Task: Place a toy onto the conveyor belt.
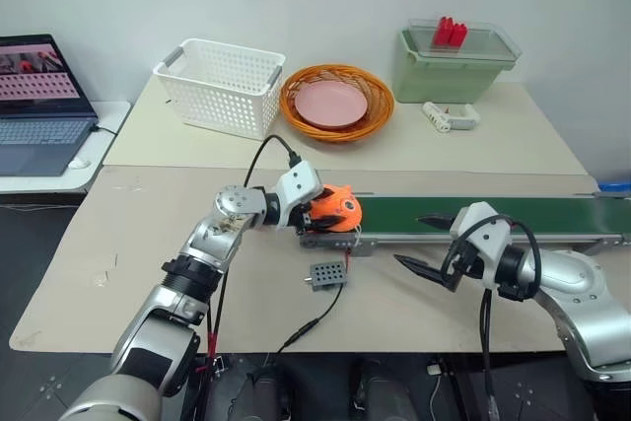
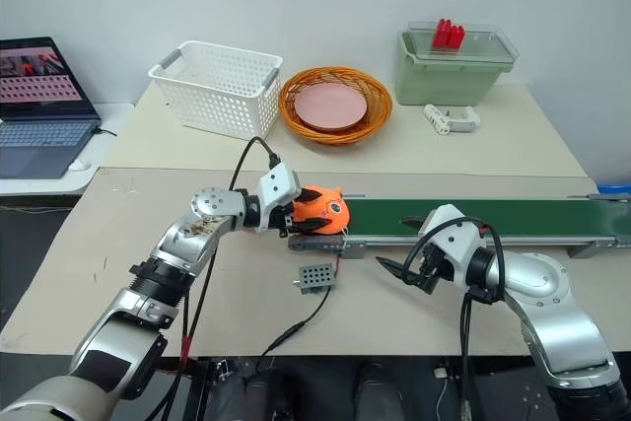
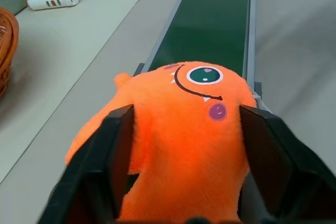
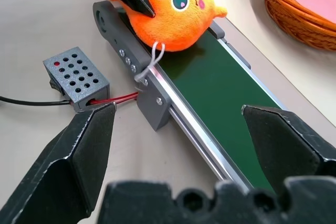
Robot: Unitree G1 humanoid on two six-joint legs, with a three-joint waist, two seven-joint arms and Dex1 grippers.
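The toy (image 1: 336, 209), a bright-orange plush fish with a round eye, rests on the left end of the conveyor belt (image 1: 493, 215), a long dark-green strip in a grey frame. My left gripper (image 1: 317, 216) reaches in from the left. Its black fingers (image 3: 118, 145) stand spread on either side of the toy (image 3: 181, 124), open rather than squeezing it. My right gripper (image 1: 409, 241) hovers open over the table just in front of the belt, a little right of the toy (image 4: 168, 9), with nothing between its fingers (image 4: 86, 145).
A small grey box (image 1: 328, 274) with wires lies in front of the belt's left end. At the back stand a white basket (image 1: 222, 86), an orange wicker basket (image 1: 380, 110) with a pink plate, a green bin (image 1: 455, 66) and a white tool (image 1: 451, 115). A laptop (image 1: 39, 96) sits far left.
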